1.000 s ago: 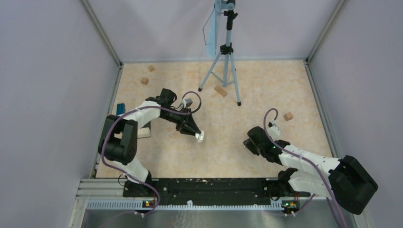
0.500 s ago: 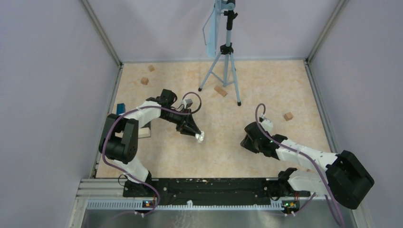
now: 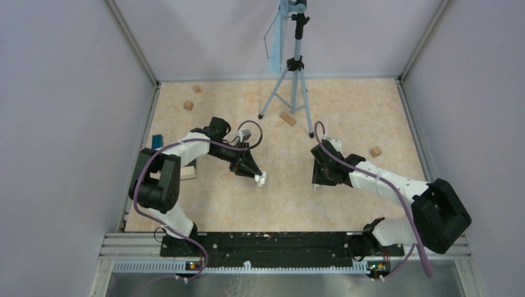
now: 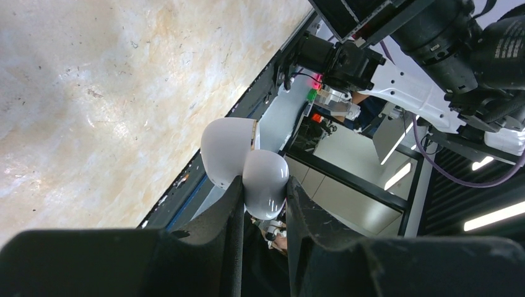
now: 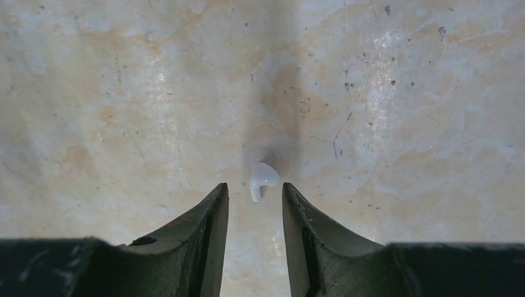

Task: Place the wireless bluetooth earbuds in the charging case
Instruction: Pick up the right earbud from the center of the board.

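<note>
Far left, a small blue block (image 3: 156,141) sits at the bench edge, out of play. Left arm (image 3: 186,145): jaws clamped on the glossy white rounded plastic charging case (image 4: 247,164), held above the beige mottled bench (image 5: 124,93) left of its middle. Two rounded lobes show, so the lid reads as swung open (the cavity faces away from the wrist camera, so contents cannot be told). A grey camera tripod (image 3: 291,93) stands behind, with a tan wooden block (image 3: 286,117) near its feet. Right arm (image 3: 384,182): jaws parted, pointing down, holding nothing. A tiny white curved plastic earbud (image 5: 262,179) lies loose on the bench in the gap at their tips, touching neither as far as can be seen. Handling judgement: the earbud is near weightless, rigid and smooth-shelled, likely to flick out of a hard pinch. Best taken across the bulbous head with a light close, stem left free for the socket. The case is likewise slick, so a firm push when seating could twist it. A second tan wooden block (image 3: 375,151) lies further right.
</note>
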You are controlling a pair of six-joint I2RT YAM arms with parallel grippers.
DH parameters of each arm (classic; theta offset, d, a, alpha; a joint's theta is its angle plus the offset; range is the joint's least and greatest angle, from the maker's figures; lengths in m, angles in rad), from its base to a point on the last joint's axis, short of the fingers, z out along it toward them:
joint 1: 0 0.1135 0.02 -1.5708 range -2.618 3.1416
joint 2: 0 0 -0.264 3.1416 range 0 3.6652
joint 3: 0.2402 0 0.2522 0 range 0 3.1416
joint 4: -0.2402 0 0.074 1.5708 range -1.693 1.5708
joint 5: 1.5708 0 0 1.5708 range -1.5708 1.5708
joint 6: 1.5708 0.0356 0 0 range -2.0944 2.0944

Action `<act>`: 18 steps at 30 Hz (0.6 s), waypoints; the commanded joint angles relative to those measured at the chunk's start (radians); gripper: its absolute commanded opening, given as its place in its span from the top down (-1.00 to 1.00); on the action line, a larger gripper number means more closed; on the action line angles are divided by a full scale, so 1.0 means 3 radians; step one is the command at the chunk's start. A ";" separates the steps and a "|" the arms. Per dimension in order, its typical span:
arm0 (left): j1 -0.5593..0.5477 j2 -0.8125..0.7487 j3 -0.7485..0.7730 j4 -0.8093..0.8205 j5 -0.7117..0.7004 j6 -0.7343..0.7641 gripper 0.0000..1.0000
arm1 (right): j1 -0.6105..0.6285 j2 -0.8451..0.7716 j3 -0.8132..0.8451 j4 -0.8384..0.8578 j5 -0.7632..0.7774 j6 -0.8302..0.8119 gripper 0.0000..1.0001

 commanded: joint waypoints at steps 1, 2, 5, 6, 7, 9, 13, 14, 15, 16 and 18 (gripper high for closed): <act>-0.0014 0.0006 -0.0035 0.0081 0.0099 0.0056 1.00 | -0.0054 0.0251 0.0246 -0.0288 -0.0021 0.0053 0.27; -0.0012 0.0010 -0.0035 0.0081 0.0102 0.0057 1.00 | -0.0054 0.0307 0.0269 -0.0287 -0.0035 0.0072 0.27; -0.0014 0.0009 -0.0033 0.0077 0.0106 0.0062 1.00 | -0.0054 0.0426 0.0306 -0.0254 -0.0081 0.0088 0.25; -0.0014 0.0013 -0.0034 0.0076 0.0108 0.0062 1.00 | -0.0054 0.0456 0.0317 -0.0245 -0.0075 0.0092 0.25; -0.0015 0.0008 -0.0035 0.0076 0.0106 0.0066 1.00 | -0.0056 0.0473 0.0328 -0.0235 -0.0065 0.0090 0.25; -0.0015 0.0009 -0.0048 0.0085 0.0097 0.0063 1.00 | -0.0070 0.0517 0.0343 -0.0217 -0.0062 0.0075 0.24; -0.0015 0.0008 -0.0066 0.0106 0.0105 0.0052 1.00 | -0.0112 0.0602 0.0365 -0.0188 -0.0066 0.0020 0.24; -0.0015 0.0008 -0.0070 0.0111 0.0103 0.0047 1.00 | -0.0115 0.0616 0.0365 -0.0175 -0.0072 0.0005 0.25; -0.0015 0.0005 -0.0071 0.0115 0.0104 0.0047 1.00 | -0.0119 0.0624 0.0364 -0.0157 -0.0077 -0.0012 0.26; -0.0011 0.0005 -0.0070 0.0117 0.0106 0.0047 1.00 | -0.0123 0.0643 0.0371 -0.0153 -0.0083 -0.0024 0.27; -0.0015 0.0012 -0.0071 0.0117 0.0106 0.0047 1.00 | -0.0130 0.0670 0.0386 -0.0165 -0.0088 -0.0044 0.28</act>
